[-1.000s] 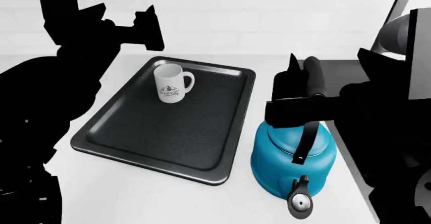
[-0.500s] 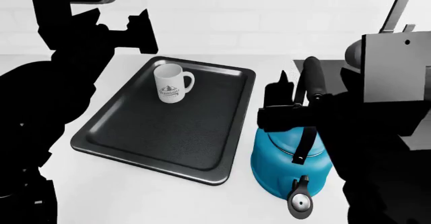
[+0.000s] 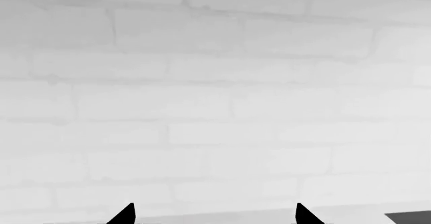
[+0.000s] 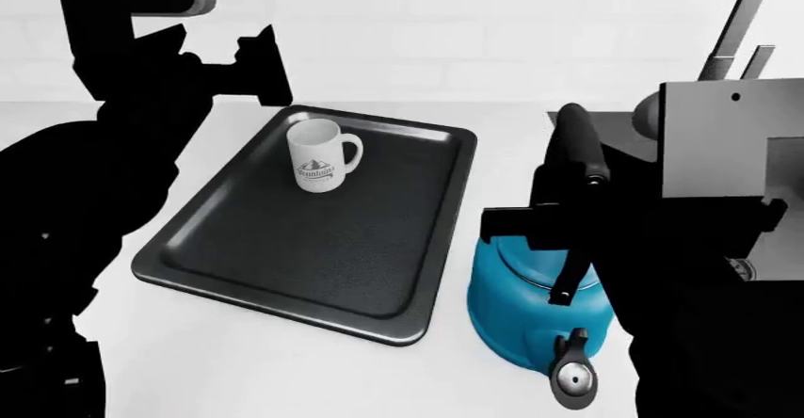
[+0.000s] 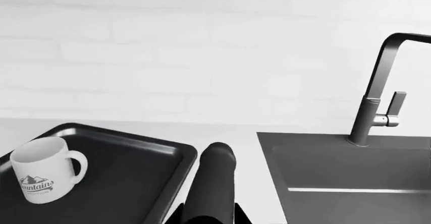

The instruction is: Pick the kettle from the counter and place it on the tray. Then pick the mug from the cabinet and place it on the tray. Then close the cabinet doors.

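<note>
Kettle [image 4: 534, 300]: teal body stands on the white counter [image 4: 289, 361] just right of the tray's near right corner, spout toward the near side; its arched black handle [image 5: 210, 186] rises upright.
Right gripper [image 4: 559, 222]: down over the kettle handle, black fingers flanking the handle in the right wrist view; whether they press it, cannot tell.
Tray [image 4: 251, 258]: black, left of the kettle, lying flat on the counter.
Mug [image 4: 319, 156]: white, upright on the far part of the tray, handle toward the right, logo facing near.
Left gripper [image 4: 258, 65]: raised above the tray's far left corner, holding nothing; two fingertips [image 3: 124, 215] spread wide, facing the white brick wall [image 3: 215, 93].
Sink [image 5: 350, 168]: dark, right of the kettle, with a tall faucet [image 5: 380, 93] at its far edge.
</note>
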